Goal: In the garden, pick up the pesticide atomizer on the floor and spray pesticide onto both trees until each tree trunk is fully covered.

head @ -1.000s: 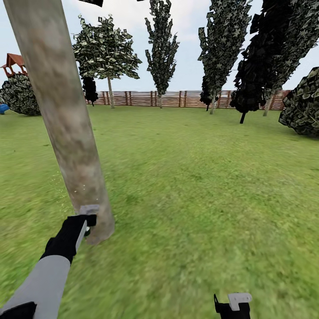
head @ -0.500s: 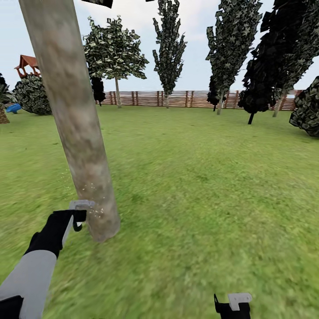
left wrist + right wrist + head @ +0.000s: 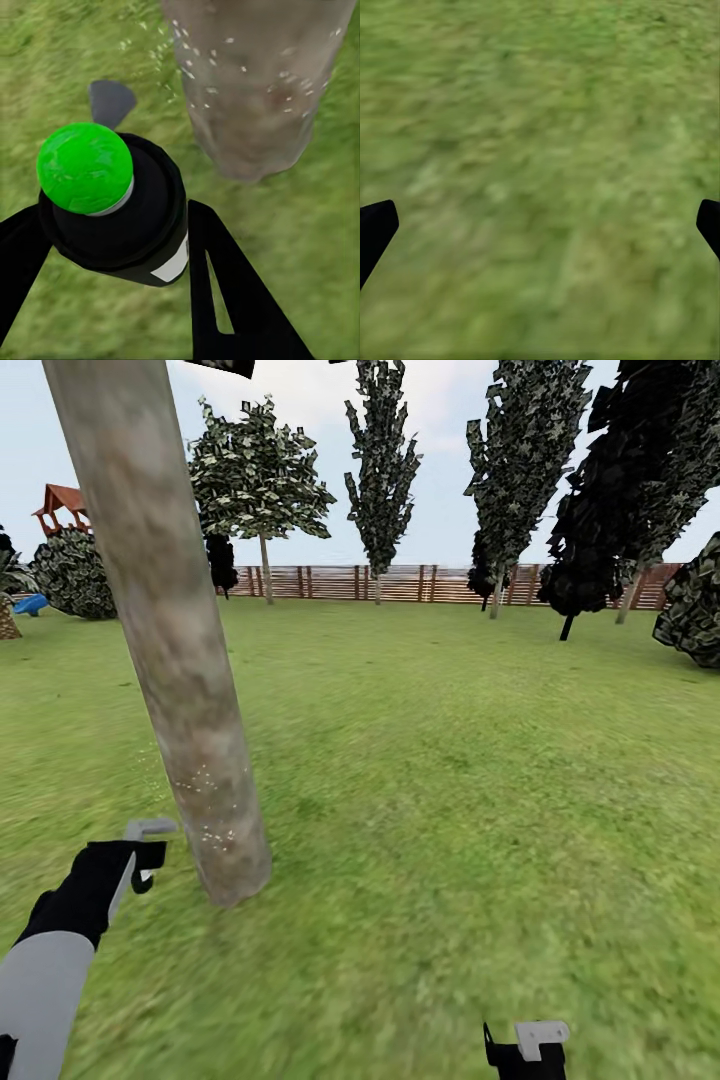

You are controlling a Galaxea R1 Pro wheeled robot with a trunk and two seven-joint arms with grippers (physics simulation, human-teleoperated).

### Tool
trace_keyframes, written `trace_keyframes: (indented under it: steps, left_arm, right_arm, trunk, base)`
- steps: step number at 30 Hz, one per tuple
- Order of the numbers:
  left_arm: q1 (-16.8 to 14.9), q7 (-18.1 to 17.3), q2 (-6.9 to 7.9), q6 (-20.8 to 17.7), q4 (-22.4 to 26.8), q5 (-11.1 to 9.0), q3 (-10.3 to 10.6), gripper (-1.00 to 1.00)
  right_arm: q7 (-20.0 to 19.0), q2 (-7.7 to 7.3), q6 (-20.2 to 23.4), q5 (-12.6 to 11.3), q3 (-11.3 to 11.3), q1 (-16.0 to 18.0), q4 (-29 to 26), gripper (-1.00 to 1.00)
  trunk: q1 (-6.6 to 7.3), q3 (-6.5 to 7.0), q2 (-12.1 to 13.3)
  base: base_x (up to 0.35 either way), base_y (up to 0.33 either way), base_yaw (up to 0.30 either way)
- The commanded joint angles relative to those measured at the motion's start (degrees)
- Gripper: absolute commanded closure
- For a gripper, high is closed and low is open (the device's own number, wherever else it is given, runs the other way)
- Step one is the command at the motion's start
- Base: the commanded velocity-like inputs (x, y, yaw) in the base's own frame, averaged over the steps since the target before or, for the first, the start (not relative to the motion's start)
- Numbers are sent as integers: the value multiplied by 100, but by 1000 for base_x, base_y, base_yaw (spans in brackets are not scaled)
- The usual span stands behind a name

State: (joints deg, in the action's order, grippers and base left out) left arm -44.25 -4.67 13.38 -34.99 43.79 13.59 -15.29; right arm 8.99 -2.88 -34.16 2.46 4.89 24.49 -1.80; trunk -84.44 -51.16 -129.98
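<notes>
On the lawn (image 3: 450,780), just left of the trunk (image 3: 165,620), the left gripper (image 3: 140,855) holds the atomizer (image 3: 124,210) clamped between its black fingers (image 3: 225,292); the bottle is dark with a white band, and its tip shows bright green (seen from the left wrist); pale specks dot the trunk's lower part (image 3: 255,82), close to the nozzle but apart from it; the trunk leans and meets the grass just right of the gripper. Low at the frame's edge, the right gripper (image 3: 525,1050) hangs over bare grass, its jaws spread wide with nothing between them; only the dark fingertips (image 3: 376,225) show in the right wrist view. Far back, a slatted fence (image 3: 400,582) runs behind more trees (image 3: 380,470).
</notes>
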Motion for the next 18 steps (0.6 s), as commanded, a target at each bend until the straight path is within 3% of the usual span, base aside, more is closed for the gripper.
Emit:
trace_keyframes:
  steps: [1,7,11,13,18]
  left_arm:
    - [4,-50,-20,-19,2,59,-12,100]
    - [31,-21,-245,-15,-65,52,-13,100]
    - [99,-3,-158,-2,-281,81,-34,100]
    - [302,9,-78,24,-306,94,-35,100]
    - [572,34,-121,73,-310,77,-21,100]
  right_arm:
    - [59,3,-3,27,47,3,6,-100]
    - [59,0,-3,27,47,3,4,-100]
    - [59,-1,-3,27,47,3,4,-100]
    - [59,4,-3,27,47,3,4,-100]
    - [59,7,-3,27,47,3,4,-100]
  trunk:
    - [1,-6,-2]
    - [1,-6,-2]
    - [1,-6,-2]
    - [1,-6,-2]
    - [1,-6,-2]
  base:
    - [21,0,0]
    - [270,24,0]
    - [57,8,0]
    - [6,1,0]
    - [11,-12,167]
